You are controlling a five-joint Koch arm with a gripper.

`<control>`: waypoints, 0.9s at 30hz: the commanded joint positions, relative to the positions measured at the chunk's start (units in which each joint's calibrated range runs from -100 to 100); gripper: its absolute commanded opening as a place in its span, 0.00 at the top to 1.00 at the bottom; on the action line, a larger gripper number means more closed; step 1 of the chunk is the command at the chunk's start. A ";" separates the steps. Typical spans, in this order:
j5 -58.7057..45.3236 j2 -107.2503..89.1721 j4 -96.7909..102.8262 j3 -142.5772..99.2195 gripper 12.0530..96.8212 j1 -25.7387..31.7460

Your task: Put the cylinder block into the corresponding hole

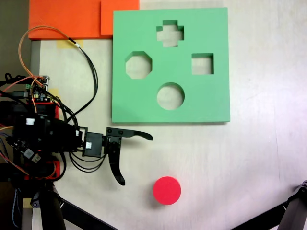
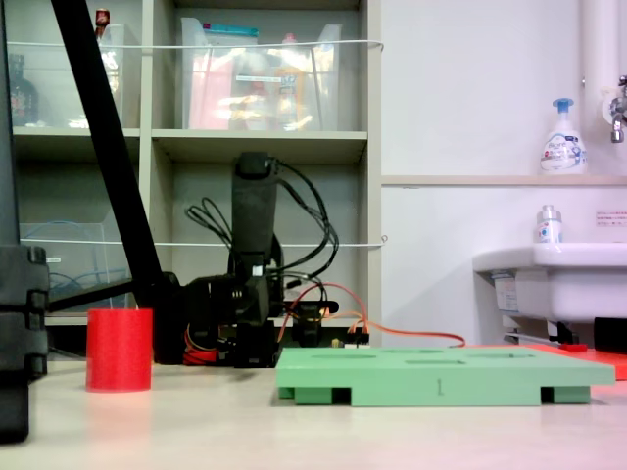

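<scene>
The red cylinder block point(image 1: 167, 190) stands upright on the pale table, near the front edge in a fixed view from above. In the low side view the cylinder block point(image 2: 119, 350) stands at the left, apart from the board. The green foam board point(image 1: 211, 103) lies flat, and its round hole point(image 1: 170, 96) is the cut-out nearest the block. My gripper point(image 1: 136, 159) is open, its two black fingers spread wide, left of the block and not touching it. The gripper's fingers are hidden in the side view, where the arm point(image 2: 254, 284) shows rising well above the board point(image 2: 441, 377).
The board also has an octagonal cut-out point(image 1: 138, 65), a cross cut-out point(image 1: 170, 33) and a square cut-out point(image 1: 202, 63). Orange foam sheets point(image 1: 67, 19) lie at the back left. Black tripod legs point(image 1: 288, 215) cross the front corners. Loose cables point(image 1: 88, 67) loop beside the arm's base.
</scene>
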 commanded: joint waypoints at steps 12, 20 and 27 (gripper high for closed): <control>-0.10 29.42 9.74 18.44 0.02 -2.74; -0.05 40.59 9.45 27.02 0.02 -3.91; -0.05 42.69 6.75 30.81 0.03 -4.84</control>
